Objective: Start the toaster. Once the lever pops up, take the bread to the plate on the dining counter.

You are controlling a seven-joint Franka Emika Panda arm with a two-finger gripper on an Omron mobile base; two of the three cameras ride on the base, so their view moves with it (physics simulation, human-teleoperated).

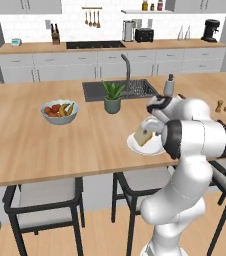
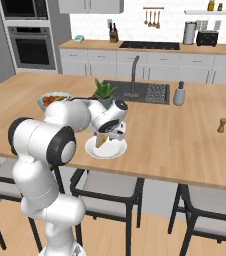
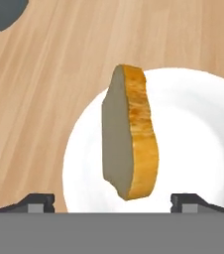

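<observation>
Your gripper point(image 3: 112, 201), released, jaws wide; square tan brown-crusted bread slice point(image 3: 130, 134) on edge over round white plate point(image 3: 193, 129), light-wood worktop point(image 1: 30, 145).

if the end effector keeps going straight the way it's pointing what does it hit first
Most likely the bread, standing on edge between the open end effector fingertips, then the plate beneath it. How far off the bread is remains unclear.

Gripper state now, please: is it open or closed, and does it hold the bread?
Gripper: open, fingertips wide apart on either side of the bread, not gripping it; the slice stands on edge over the plate.
</observation>
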